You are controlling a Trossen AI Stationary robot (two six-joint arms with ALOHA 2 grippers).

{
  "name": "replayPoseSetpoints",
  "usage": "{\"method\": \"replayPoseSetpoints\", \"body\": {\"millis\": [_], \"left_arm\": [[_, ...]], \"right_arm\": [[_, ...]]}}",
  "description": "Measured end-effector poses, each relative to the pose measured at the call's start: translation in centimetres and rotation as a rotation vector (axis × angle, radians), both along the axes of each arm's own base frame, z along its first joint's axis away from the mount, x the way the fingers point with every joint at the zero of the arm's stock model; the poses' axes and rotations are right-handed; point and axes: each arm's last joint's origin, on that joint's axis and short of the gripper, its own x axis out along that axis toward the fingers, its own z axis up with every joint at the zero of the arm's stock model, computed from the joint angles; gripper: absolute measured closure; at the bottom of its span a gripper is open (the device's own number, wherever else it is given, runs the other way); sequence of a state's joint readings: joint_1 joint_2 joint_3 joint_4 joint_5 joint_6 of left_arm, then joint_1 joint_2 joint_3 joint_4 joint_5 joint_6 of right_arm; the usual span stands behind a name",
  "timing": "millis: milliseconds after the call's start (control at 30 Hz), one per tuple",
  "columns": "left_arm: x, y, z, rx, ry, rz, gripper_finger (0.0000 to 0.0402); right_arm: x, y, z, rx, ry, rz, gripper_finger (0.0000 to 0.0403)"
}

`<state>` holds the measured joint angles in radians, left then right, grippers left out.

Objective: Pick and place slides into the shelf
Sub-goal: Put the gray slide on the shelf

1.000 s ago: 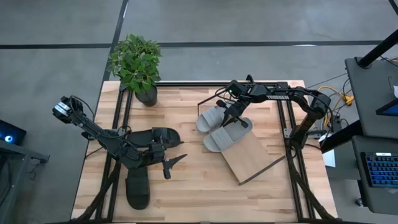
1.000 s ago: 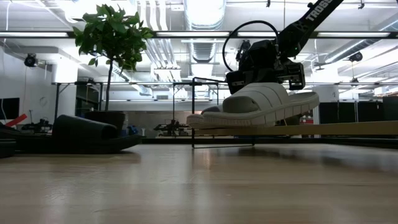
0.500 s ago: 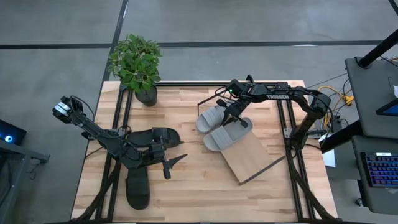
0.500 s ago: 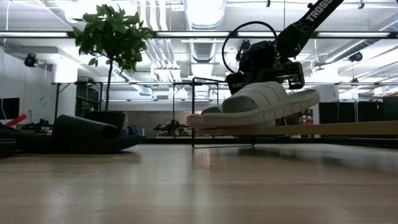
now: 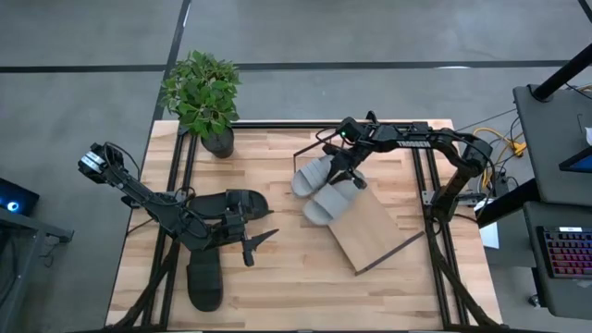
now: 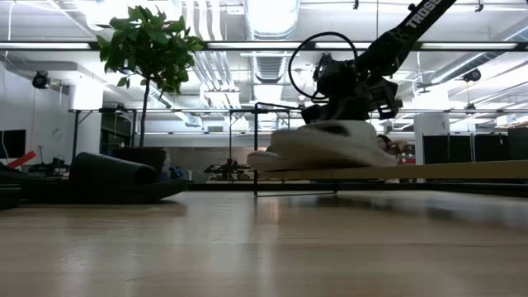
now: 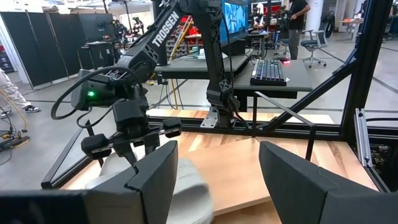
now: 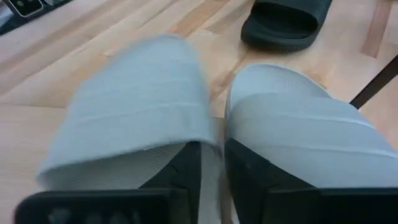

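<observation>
- Grey slides (image 5: 324,190) sit side by side on the shelf (image 5: 375,233).
- Right gripper (image 5: 346,172) is slightly open between them, holding nothing.
- Left gripper (image 5: 248,242) is open by a black slide (image 5: 233,203).

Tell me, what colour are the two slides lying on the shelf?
Both slides are light grey; the high view shows it best.

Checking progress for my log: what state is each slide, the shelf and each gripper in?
Grey slides: side by side on the shelf, straps up.
Black slides: on the table, not shelved.
Shelf: slanted, lower part bare.
Right gripper: open, over the grey slides.
Left gripper: open, empty, beside a black slide.
</observation>
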<state>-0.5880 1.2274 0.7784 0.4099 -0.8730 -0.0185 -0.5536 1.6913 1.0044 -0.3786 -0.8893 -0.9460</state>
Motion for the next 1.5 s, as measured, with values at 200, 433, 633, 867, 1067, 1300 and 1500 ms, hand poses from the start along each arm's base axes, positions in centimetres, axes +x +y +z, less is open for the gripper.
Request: {"method": "replayPoseSetpoints", "body": {"millis": [200, 433, 633, 867, 1067, 1300, 1500], "left_arm": [[0.0, 0.0, 0.0, 0.001, 0.001, 0.000, 0.0191], [0.0, 0.0, -0.1, 0.002, 0.002, 0.000, 0.0191], [0.0, 0.0, -0.1, 0.002, 0.002, 0.000, 0.0191], [0.0, 0.0, -0.1, 0.003, 0.003, -0.001, 0.0191], [0.0, 0.0, -0.1, 0.003, 0.004, -0.001, 0.0191], [0.0, 0.0, -0.1, 0.007, 0.010, 0.000, 0.0191], [0.0, 0.0, -0.1, 0.007, 0.010, -0.001, 0.0191]], "right_arm": [[0.0, 0.0, 0.2, -0.009, 0.016, -0.019, 0.0285], [-0.3, 0.1, 0.8, -0.030, 0.028, -0.045, 0.0263], [-0.8, 0.3, 1.4, -0.036, 0.075, -0.076, 0.0268], [-1.7, 0.8, 2.6, -0.057, 0.098, -0.098, 0.0291], [-2.6, 1.4, 5.1, -0.025, 0.074, -0.166, 0.0326], [-2.9, 5.0, 7.3, 0.044, 0.093, -0.129, 0.0380], [-3.0, 9.8, 8.7, -0.023, 0.099, -0.030, 0.0394]]}}
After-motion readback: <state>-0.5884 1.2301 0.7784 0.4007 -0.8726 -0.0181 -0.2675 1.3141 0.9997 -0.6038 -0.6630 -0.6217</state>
